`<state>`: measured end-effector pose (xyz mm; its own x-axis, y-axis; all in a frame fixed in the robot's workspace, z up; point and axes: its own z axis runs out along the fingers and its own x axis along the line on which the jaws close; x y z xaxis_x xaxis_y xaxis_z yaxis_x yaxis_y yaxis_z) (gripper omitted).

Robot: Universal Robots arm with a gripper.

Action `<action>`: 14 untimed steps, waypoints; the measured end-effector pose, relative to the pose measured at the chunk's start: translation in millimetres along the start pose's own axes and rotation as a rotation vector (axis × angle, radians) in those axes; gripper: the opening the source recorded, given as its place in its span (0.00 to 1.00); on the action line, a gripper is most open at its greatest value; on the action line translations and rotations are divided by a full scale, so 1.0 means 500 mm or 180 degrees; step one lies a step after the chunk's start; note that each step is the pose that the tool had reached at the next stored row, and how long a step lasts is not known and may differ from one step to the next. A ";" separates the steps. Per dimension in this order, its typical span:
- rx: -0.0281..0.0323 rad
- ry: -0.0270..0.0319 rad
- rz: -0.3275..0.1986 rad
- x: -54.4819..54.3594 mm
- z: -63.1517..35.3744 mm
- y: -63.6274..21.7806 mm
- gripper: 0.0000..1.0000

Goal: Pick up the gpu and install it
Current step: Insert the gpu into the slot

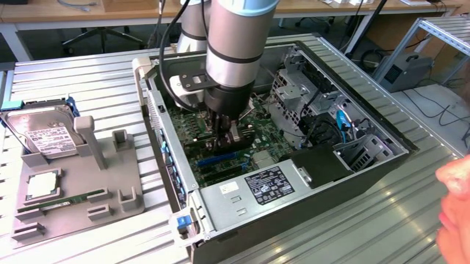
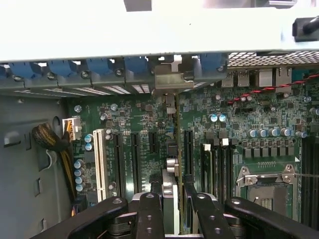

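The open computer case [image 1: 176, 181] lies on its side on the slatted table, motherboard [image 1: 257, 124] facing up. My gripper [image 1: 224, 140] reaches down inside it, over the expansion slots. In the wrist view the gpu [image 2: 175, 149] stands edge-on between my fingers [image 2: 149, 214], a thin dark card running along a black slot, its silver bracket [image 2: 172, 79] up against the rear slot wall. My gripper [image 2: 174, 211] is shut on the card's upper edge. I cannot tell whether the card's lower edge sits in the slot.
A grey fixture [image 1: 81, 192] at the exterior view's left holds a hard drive [image 1: 45, 135], a CPU [image 1: 43, 184] and a RAM stick [image 1: 63, 202]. Inside the case are the power supply [image 1: 268, 184], a drive cage [image 1: 294, 91] and a white slot [image 2: 99, 164]. A person's face [image 1: 455, 203] shows at the right edge.
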<state>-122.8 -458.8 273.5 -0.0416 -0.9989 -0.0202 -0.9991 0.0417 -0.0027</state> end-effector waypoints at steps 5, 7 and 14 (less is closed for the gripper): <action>0.0000 0.0001 0.0000 -0.001 0.002 0.000 0.27; 0.0001 0.0001 0.0000 -0.002 0.004 0.002 0.27; 0.0000 0.0002 0.0000 -0.002 0.007 0.007 0.27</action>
<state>-126.0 -457.8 270.0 -0.0416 -0.9989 -0.0197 -0.9991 0.0416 -0.0028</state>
